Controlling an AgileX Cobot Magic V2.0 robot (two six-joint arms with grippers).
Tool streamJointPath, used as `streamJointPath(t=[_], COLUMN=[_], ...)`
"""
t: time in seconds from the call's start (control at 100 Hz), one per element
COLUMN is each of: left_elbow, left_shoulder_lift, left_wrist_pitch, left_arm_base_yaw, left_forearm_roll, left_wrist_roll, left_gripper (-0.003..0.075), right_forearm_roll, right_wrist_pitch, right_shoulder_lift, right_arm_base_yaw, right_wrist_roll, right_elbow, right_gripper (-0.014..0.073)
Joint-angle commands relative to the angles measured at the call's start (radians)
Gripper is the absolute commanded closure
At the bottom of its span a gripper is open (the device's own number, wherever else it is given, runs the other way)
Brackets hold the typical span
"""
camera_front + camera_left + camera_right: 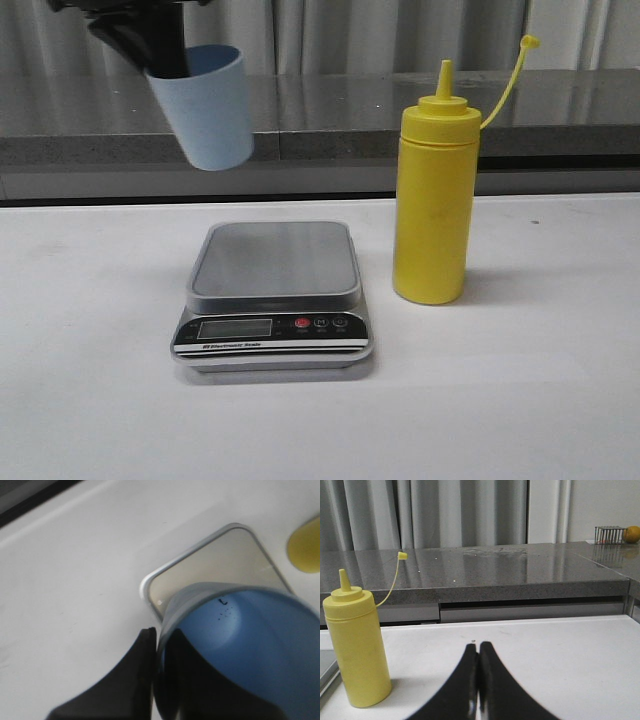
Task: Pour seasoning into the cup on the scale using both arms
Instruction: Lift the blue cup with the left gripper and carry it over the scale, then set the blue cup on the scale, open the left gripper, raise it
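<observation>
Upper left, the left gripper (165, 55) pinches the light, thin-walled cup (207, 107) by its rim; grip gently.

Pale blue cup (206, 108) held tilted in the air, above and left of the scale (272, 296).
The yellow squeeze bottle (433, 196) stands upright just right of the silver-grey scale, nozzle uncapped, its tethered cap (529, 42) hanging aloft on a strap.
</observation>
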Motion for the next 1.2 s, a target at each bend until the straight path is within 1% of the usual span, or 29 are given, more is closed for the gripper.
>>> streamJointPath(t=[0.0, 0.16, 0.31, 0.36, 0.46, 0.59, 0.64, 0.69, 0.96, 1.07, 1.12, 1.19], left_elbow=[-0.032, -0.032, -0.032, -0.032, -0.032, -0.032, -0.032, -0.032, -0.120, -0.138, -0.138, -0.138], left_shoulder_lift=[-0.019, 0.037, 0.079, 0.087, 0.091, 0.091, 0.091, 0.091, 0.087, 0.068, 0.054, 0.037], left_wrist_pitch=[-0.048, -0.062, -0.058, -0.058, -0.057, -0.058, -0.061, -0.061, 0.043, 0.058, 0.065, 0.075], left_arm_base_yaw=[-0.061, -0.110, -0.114, -0.114, -0.112, -0.112, -0.112, -0.112, -0.112, -0.112, -0.112, -0.112], left_forearm_roll=[-0.012, -0.012, -0.012, -0.010, -0.003, -0.003, -0.003, -0.003, 0.014, 0.036, 0.041, 0.045], left_wrist_roll=[0.014, 0.014, 0.016, 0.016, 0.016, 0.016, 0.016, 0.016, 0.016, 0.016, 0.016, 0.016], left_gripper=[0.0710, 0.0710, 0.0705, 0.0689, 0.0626, 0.0477, 0.0430, 0.0405, 0.0406, 0.0407, 0.0414, 0.0456], right_forearm_roll=[0.000, 0.000, 0.000, 0.000, 0.000, 0.000, 0.000, 0.000, 0.000, 0.000, 0.000, 0.000], right_wrist_pitch=[-0.081, -0.081, -0.081, -0.081, -0.081, -0.081, -0.081, -0.081, -0.081, -0.081, -0.081, -0.081], right_shoulder_lift=[-0.015, -0.015, -0.015, -0.015, -0.015, -0.015, -0.015, -0.015, -0.015, -0.015, -0.015, -0.015], right_arm_base_yaw=[-0.006, -0.006, -0.006, -0.006, -0.006, -0.006, -0.006, -0.006, -0.006, -0.006, -0.006, -0.006], right_wrist_roll=[0.000, 0.000, 0.000, 0.000, 0.000, 0.000, 0.000, 0.000, 0.000, 0.000, 0.000, 0.000], right_elbow=[-0.004, -0.004, -0.004, -0.004, -0.004, -0.004, -0.004, -0.004, -0.004, -0.004, -0.004, -0.004], right_gripper=[0.0661, 0.0661, 0.0661, 0.0661, 0.0661, 0.0661, 0.0661, 0.0661, 0.0661, 0.0661, 0.0661, 0.0661])
